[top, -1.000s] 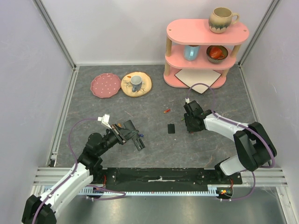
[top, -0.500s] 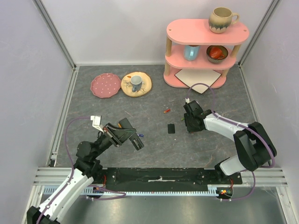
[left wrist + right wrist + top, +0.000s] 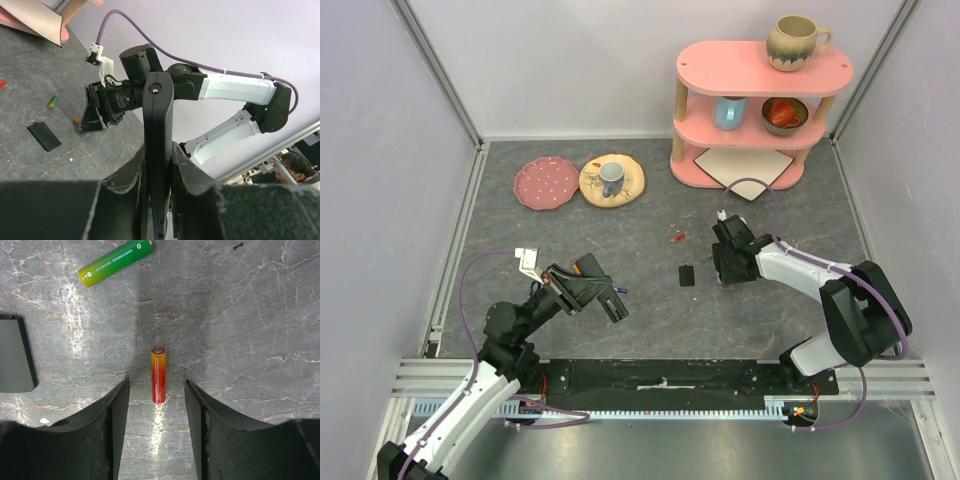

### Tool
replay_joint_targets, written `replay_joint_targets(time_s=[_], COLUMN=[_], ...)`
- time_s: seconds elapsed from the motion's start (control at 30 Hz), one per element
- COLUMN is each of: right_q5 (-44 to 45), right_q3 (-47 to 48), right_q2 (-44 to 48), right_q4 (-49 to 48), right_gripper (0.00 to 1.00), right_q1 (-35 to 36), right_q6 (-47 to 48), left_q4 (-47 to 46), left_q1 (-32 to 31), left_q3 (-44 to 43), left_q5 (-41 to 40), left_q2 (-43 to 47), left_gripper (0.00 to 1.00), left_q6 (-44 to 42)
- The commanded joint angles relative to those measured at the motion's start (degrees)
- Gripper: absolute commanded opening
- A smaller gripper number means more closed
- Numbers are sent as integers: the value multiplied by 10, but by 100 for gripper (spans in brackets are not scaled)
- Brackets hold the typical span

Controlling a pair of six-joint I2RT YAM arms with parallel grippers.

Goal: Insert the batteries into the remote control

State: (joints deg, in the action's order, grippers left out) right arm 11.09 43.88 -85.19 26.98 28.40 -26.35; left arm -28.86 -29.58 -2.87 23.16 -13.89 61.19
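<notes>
My left gripper (image 3: 597, 291) is shut on the black remote control (image 3: 158, 120), which it holds on edge above the table near the front left. The remote's end (image 3: 616, 309) sticks out past the fingers. My right gripper (image 3: 156, 385) is open and points down at the table, apart from an orange-red battery (image 3: 158, 375) whose near end lies between the fingertips. A green battery (image 3: 115, 262) lies a little beyond it. Another red battery (image 3: 676, 238) lies farther back on the table.
A flat black cover (image 3: 687, 275) lies just left of the right gripper. A pink shelf (image 3: 750, 130) with mugs and a bowl stands at the back right. Two plates (image 3: 545, 183), one bearing a cup (image 3: 611, 177), sit at the back left.
The right gripper's jaws have spread wider over the orange-red battery. The left arm rose with the remote, then held still.
</notes>
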Motion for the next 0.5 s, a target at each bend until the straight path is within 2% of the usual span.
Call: replay_joint_targets(time_s=[0.0,0.47], right_q5=[8,18], right_q3=[4,2], right_q2=[-9,6], right_q4=[30,24], right_gripper=[57,62], right_q1=[3,3], right_q6=[5,2], left_q4=[-26,-3], left_q1=[2,2], left_q3=[72,78], left_q5=[22,1], left_q2=[4,17], left_gripper=[2,2], left_q6=[-21,-8])
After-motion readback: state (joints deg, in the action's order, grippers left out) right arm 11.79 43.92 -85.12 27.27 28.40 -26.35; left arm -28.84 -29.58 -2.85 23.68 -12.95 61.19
